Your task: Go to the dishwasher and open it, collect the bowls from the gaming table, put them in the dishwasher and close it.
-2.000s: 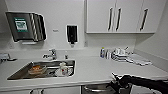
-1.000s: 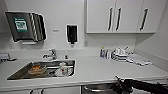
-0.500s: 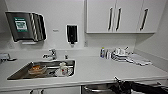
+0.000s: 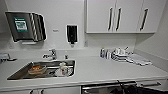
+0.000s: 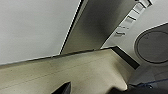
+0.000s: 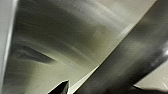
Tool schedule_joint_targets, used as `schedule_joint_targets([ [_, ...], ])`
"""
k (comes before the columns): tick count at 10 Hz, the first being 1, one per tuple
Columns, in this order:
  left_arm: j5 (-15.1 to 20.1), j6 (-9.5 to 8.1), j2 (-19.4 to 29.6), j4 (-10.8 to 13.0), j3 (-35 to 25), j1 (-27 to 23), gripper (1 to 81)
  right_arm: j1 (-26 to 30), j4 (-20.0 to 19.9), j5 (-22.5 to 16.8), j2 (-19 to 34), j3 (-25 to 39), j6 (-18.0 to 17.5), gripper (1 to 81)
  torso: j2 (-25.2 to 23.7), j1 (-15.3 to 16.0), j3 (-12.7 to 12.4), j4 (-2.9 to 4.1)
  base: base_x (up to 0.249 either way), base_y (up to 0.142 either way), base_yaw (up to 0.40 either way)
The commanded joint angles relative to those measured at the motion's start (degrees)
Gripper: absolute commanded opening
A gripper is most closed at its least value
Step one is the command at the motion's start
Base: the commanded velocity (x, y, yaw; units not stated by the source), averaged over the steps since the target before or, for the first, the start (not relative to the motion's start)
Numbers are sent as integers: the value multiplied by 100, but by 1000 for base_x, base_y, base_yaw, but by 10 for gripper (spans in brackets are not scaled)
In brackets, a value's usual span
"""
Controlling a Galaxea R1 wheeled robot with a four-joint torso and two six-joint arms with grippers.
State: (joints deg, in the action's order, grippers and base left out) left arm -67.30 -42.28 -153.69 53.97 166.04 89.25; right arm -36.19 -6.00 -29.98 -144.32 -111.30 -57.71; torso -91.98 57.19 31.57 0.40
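The dishwasher (image 4: pixel 105 88) sits under the white counter at the bottom right of the head view, its steel front and bar handle (image 4: pixel 150 84) showing. My right arm's dark end, the right gripper (image 4: pixel 124 89), is against the top of that front. The right wrist view looks along brushed steel (image 6: pixel 75 37) with the dark handle bar (image 6: pixel 130 62) crossing it at close range. The left wrist view shows a steel panel (image 5: pixel 100 27) beside a white cabinet face (image 5: pixel 32 27). The gaming table is out of view.
A steel sink (image 4: pixel 17 73) holding dishes is set in the counter (image 4: pixel 100 68) at left, with a tap (image 4: pixel 52 53) behind it. Bottles and cloths (image 4: pixel 120 54) lie at the back right. A towel dispenser (image 4: pixel 25 26), a soap dispenser (image 4: pixel 72 33) and wall cabinets (image 4: pixel 120 16) hang above.
The dark shape of my right arm at the dishwasher front has sunk lower at the picture's bottom edge. The counter and sink have held still.
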Motion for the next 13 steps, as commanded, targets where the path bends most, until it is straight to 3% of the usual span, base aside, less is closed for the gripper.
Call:
schedule_joint_targets([
  [1, -11, -17, 206, -62, 140, -315, 811, 318, 459, -1168, 147, 312, 208, 811, 0, 0, 0, 0, 0, 0, 0],
  [13, -2, -17, 145, -27, 140, -324, 811, -701, 1513, -1001, 94, 655, 251, 811, -2, -9, -18, 0, 0, 0, 0],
])
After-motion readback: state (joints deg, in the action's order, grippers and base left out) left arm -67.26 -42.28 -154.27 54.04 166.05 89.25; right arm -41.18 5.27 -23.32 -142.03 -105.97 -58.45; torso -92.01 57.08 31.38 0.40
